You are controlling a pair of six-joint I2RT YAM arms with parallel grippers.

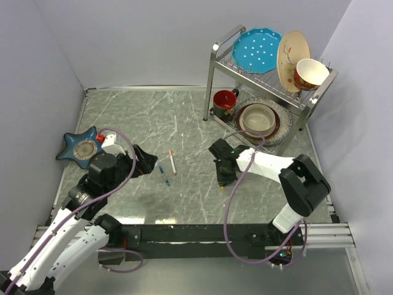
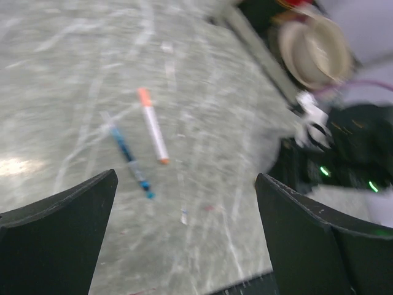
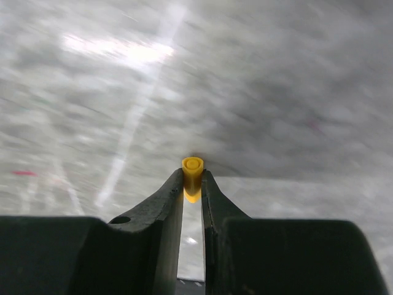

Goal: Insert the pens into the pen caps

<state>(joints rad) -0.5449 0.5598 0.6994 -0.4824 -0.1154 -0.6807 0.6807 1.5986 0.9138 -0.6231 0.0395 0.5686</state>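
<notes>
Black fingers of the right gripper (image 3: pixel 192 179) close on a yellow cap (image 3: pixel 192 166), its open mouth facing away from the wrist, low over the table (image 1: pixel 184 117). To the left, the left gripper (image 2: pixel 185 178) hangs with its fingers spread wide and nothing between them, aimed at two pens lying just ahead. The blue-teal pen (image 2: pixel 130 161) lies nearer that gripper and the white pen (image 2: pixel 153 126) just beyond, side by side and apart. The white one carries a red-orange piece at its far end; whether that is a seated cap cannot be told.

The cap looks light, hard and slick, likely to swivel or pop free if pushed off-axis. The pens look stiff and nearly weightless, and should roll at a nudge. The best hold is probably across the barrel near the middle, leaving the writing end free to enter the cap.

Bare tabletop between the two arms gives room to bring pen and cap together. A star-shaped dish (image 1: pixel 67 150) sits beside the left arm. The dish rack (image 1: pixel 210 86), loaded with crockery, stands at the far right, well apart from the work.
</notes>
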